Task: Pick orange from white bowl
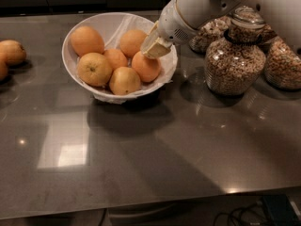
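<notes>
Orange [146, 66] lies at the right side of the white bowl [66, 62], wedged against other fruit, which probably keeps it from rolling. My gripper [155, 46] angles down onto its top, apparently touching; I cannot tell whether it is open or closed. Cereal jars [233, 62] stand to the right.

Countertop [155, 145] is showing a dark, stone-like polish, glossy and reflecting lights. White bowl [64, 55] is looking smooth; ceramic or plastic cannot be told. Paper liner [120, 25] is reading as crinkled and matt. Orange [146, 66] is showing smooth, faintly sheened skin. Gripper [155, 45], hanging just above that orange, is presenting a matt cream surface. Arm shell [197, 6] is looking like smooth white plastic. Cereal jar [233, 60] is glinting as clear glass.
</notes>
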